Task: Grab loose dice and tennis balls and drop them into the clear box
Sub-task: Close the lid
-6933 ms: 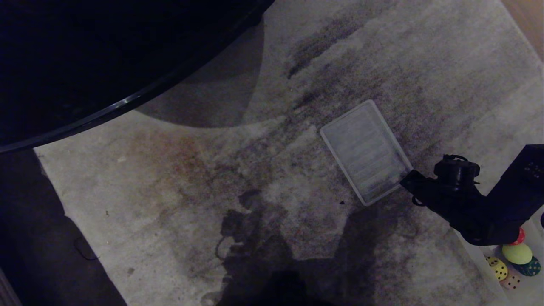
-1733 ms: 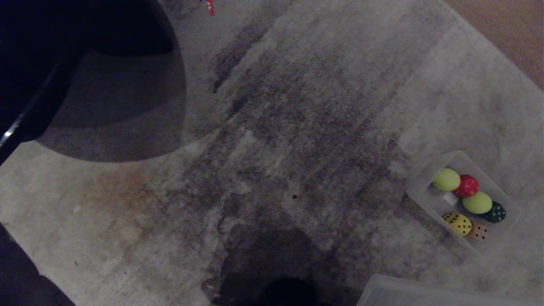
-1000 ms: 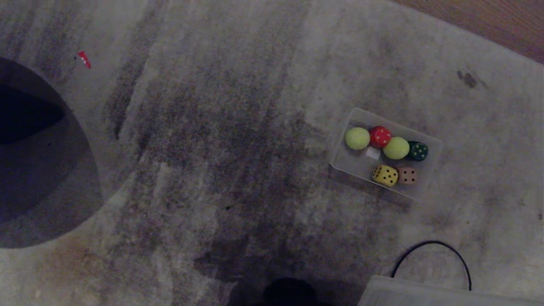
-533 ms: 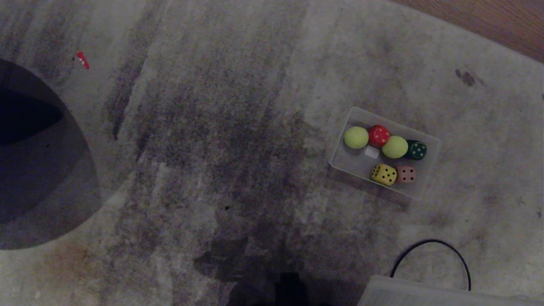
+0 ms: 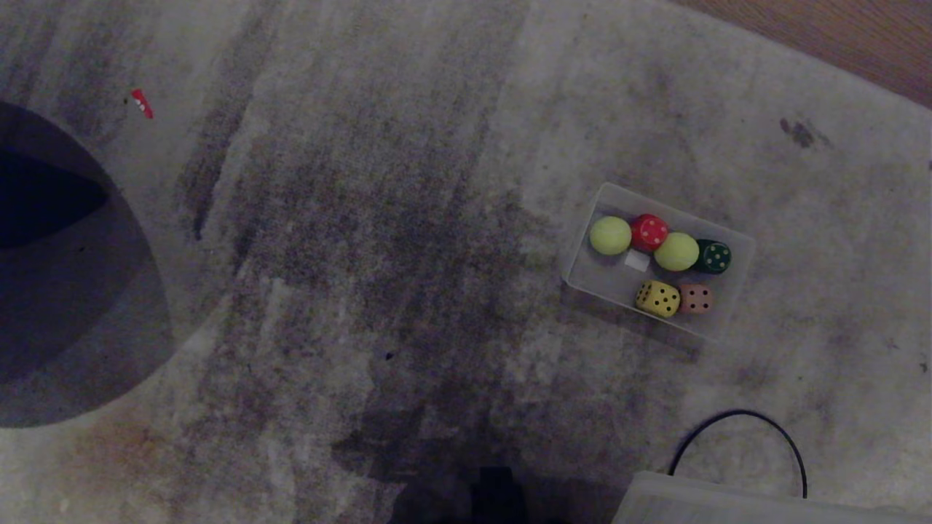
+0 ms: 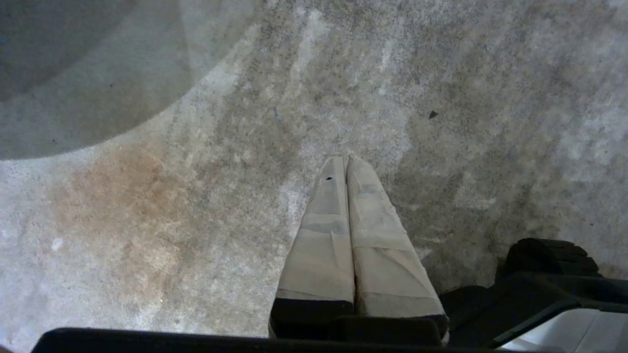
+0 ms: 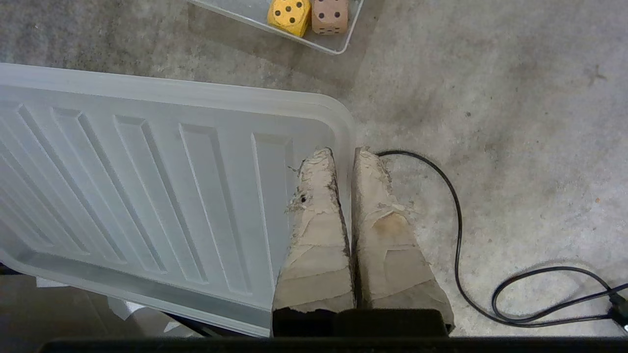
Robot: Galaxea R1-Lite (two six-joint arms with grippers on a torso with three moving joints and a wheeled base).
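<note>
Head view shows neither arm; the ribbed lid (image 5: 728, 502) is cut off at the near right edge. The clear box (image 5: 717, 331), holding dice (image 5: 658, 298) and tennis balls (image 5: 610, 235), sits right on stained grey carpet (image 5: 364, 255) beside wood floor (image 5: 837, 36). The left gripper (image 6: 346, 162) has jaws together, empty; the right gripper (image 7: 343, 152) holds the lid up by its rim.

Dice (image 5: 658, 298) and tennis balls (image 5: 610, 235) inside clear box (image 5: 582, 273).
</note>
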